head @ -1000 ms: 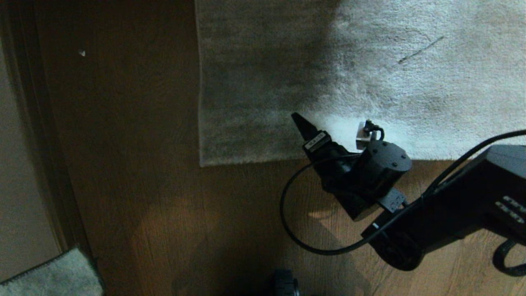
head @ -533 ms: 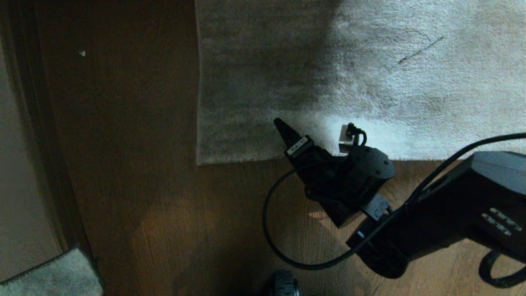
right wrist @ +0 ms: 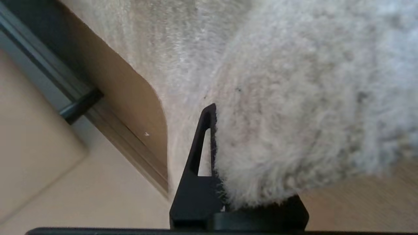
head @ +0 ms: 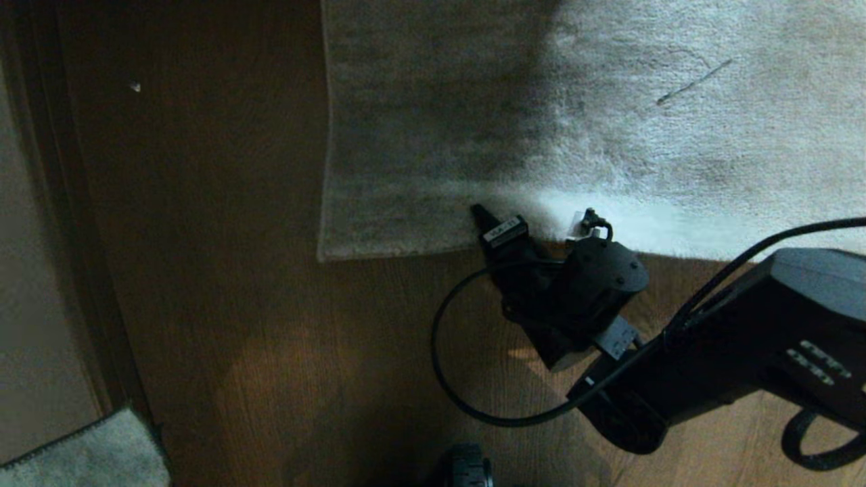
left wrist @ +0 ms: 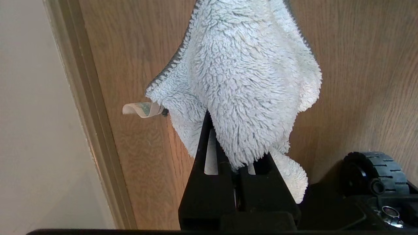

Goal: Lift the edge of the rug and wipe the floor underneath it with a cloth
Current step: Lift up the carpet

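the right gripper (right wrist: 225, 182) has its jaws clamped on the rug edge (head: 406, 251) near its corner, flat on the floor (head: 270, 338) — lifting comes next; the left gripper (left wrist: 233, 169) grips the cloth (left wrist: 248, 81), parked high.

Pale skirting board (left wrist: 94, 130) along a wall (left wrist: 32, 114), small pale speck (head: 135, 86), dark door track (right wrist: 49, 85)
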